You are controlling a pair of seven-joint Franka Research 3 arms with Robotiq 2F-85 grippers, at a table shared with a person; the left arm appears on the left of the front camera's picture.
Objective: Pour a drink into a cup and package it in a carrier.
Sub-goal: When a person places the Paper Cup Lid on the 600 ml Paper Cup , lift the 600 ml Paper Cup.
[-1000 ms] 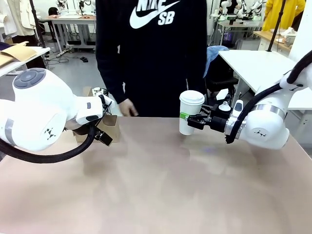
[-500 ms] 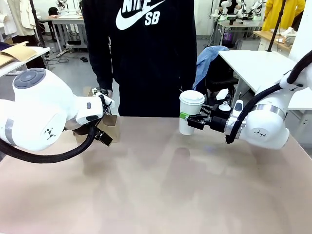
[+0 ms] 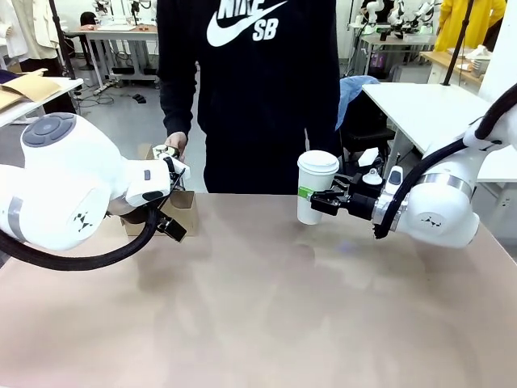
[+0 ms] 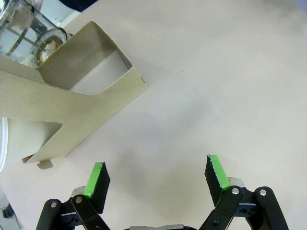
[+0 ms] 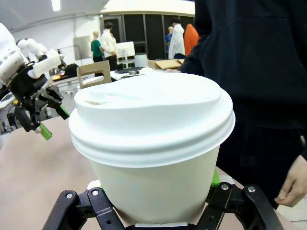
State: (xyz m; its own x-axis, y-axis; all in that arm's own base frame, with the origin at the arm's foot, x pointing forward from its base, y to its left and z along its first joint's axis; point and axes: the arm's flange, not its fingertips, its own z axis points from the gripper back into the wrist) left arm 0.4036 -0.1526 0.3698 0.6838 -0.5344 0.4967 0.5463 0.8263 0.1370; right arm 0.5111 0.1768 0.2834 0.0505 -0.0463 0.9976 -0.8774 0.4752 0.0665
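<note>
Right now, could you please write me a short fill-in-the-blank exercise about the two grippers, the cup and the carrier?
1. The right gripper is shut on the cup, which is capped with a white ____.
2. The left gripper has its jaws ____, with nothing between them.
3. In the left wrist view, the brown carrier lies on the table, and one of its slots is ____.

Missing words: lid; open; empty.
</note>
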